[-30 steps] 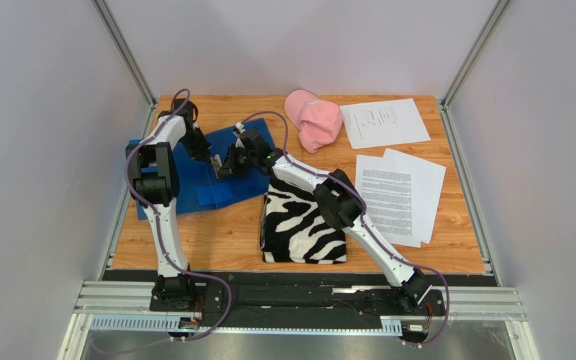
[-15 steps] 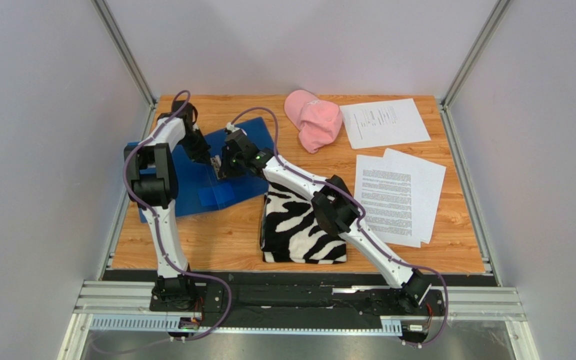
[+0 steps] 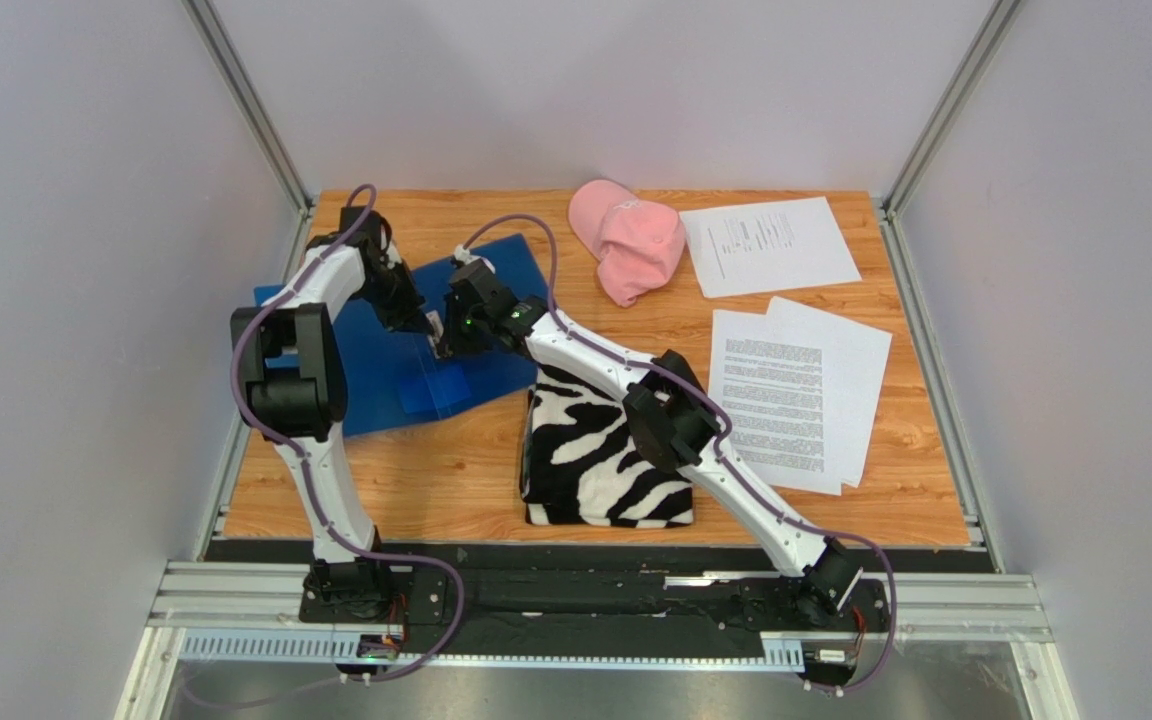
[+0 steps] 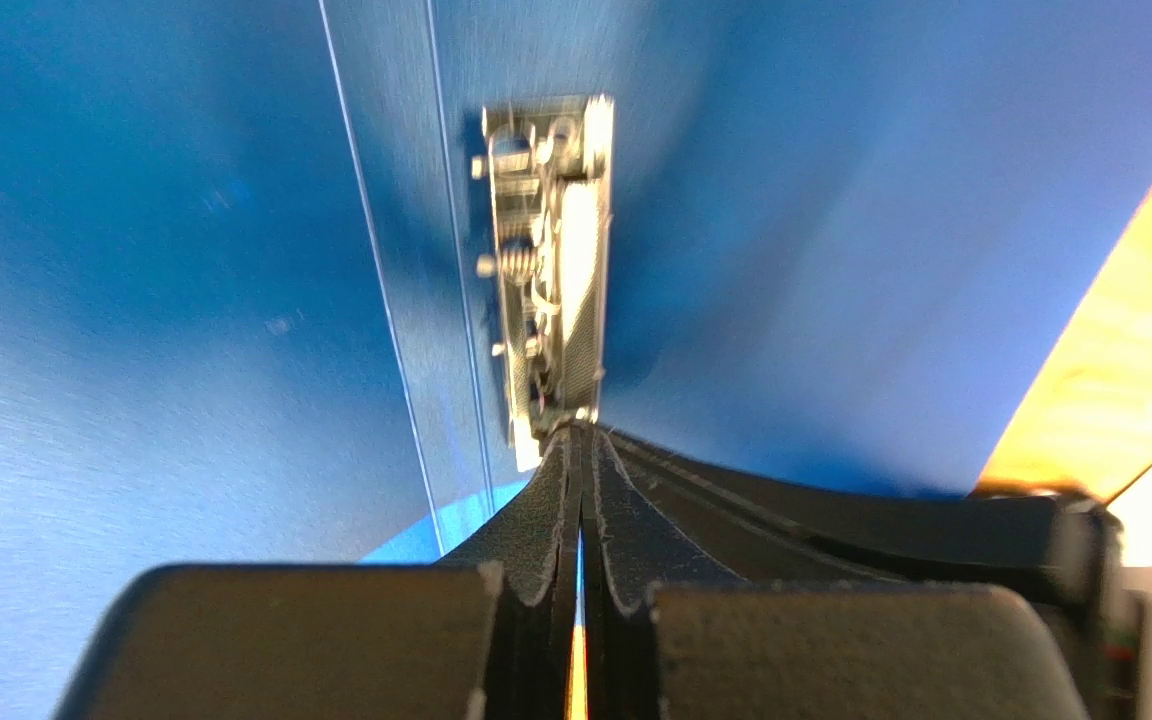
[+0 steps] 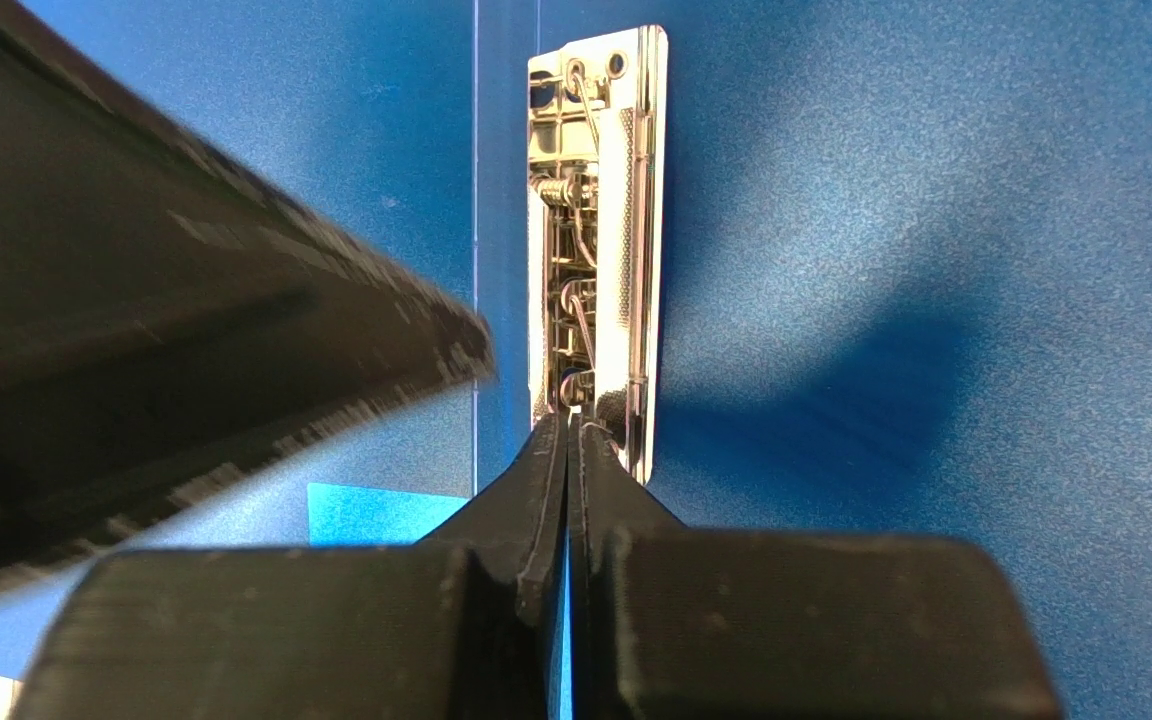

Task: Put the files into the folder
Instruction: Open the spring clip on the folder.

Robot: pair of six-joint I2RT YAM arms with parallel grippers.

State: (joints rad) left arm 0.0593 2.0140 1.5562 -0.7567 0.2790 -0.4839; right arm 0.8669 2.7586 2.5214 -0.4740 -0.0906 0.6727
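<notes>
Counter: pale wooden counter (image 3: 447,465).
Folder: flat royal-blue folder (image 3: 364,383), open, far left.
Files: loose white printed paper sheets (image 3: 785,390), two overlapping, right side.
Clip: shiny metal clip (image 5: 597,225) inside the folder.
Pincers: left pincer (image 4: 582,450) and right pincer (image 5: 567,435) closed, empty, tips at the clip.
Advice: probably lever the clip gently, bracing the folder.

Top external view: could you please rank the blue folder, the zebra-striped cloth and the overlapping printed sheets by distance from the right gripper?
1. Flat royal-blue folder, directly under the right gripper, on the table's left.
2. Zebra-striped folded cloth, centre, towards the near edge.
3. Overlapping white printed paper sheets, far right.
</notes>
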